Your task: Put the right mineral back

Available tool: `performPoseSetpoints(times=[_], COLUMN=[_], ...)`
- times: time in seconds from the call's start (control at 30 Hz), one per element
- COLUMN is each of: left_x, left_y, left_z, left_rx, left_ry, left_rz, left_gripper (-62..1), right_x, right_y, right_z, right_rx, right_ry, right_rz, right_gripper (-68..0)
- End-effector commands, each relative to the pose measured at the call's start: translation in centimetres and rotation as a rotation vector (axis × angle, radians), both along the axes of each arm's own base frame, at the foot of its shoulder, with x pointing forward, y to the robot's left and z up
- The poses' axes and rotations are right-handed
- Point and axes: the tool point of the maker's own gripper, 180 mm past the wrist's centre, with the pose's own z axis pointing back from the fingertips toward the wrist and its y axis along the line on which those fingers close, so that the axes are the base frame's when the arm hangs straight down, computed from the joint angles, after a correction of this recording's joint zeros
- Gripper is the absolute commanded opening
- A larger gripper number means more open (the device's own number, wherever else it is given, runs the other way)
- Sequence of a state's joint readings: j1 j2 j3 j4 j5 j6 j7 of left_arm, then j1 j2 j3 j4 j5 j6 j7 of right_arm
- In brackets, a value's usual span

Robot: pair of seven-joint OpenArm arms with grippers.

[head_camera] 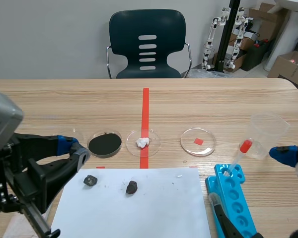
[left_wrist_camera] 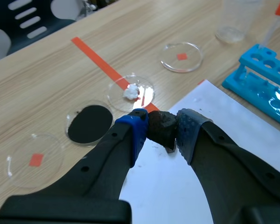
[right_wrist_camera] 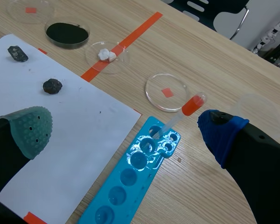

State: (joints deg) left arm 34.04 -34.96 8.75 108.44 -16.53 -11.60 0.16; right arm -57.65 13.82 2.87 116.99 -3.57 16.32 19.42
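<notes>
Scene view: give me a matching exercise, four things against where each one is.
Things:
1. white lump
2. pipette
3. right mineral
4. cup

Places:
A. held in the left gripper
B. standing on the table, beyond the rack
C. in the dish on the tape line
D. leaning in the rack

Pairs: 1-C, 2-D, 3-A, 4-B
</notes>
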Motion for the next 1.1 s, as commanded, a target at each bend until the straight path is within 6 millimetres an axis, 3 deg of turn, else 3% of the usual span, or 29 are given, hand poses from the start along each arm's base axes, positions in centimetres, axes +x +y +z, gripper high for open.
performPoseSetpoints(times=[0.0, 0.53, 0.83, 1.07], left_x=[0.5, 2.6, 6.8, 8.5], left_y=[-1.0, -8.8, -9.9, -10.3], left_z=[0.8, -0.6, -4.6, -8.3], left_rx=[-0.017, 0.026, 0.085, 0.184], left_ry=[-0.016, 0.118, 0.261, 0.424], left_rz=[-0.014, -0.056, 0.085, 0.137], left_gripper=[-49.6, -49.6, -49.6, -49.6], right_x=[0.4, 0.4, 0.4, 0.4], right_y=[0.1, 0.1, 0.1, 0.1], right_z=[0.8, 0.8, 0.8, 0.8], right_rx=[0.01, 0.01, 0.01, 0.01], right_ry=[-0.032, -0.032, -0.032, -0.032], right_rz=[0.005, 0.005, 0.005, 0.005], right_gripper=[0.4, 0.4, 0.4, 0.4])
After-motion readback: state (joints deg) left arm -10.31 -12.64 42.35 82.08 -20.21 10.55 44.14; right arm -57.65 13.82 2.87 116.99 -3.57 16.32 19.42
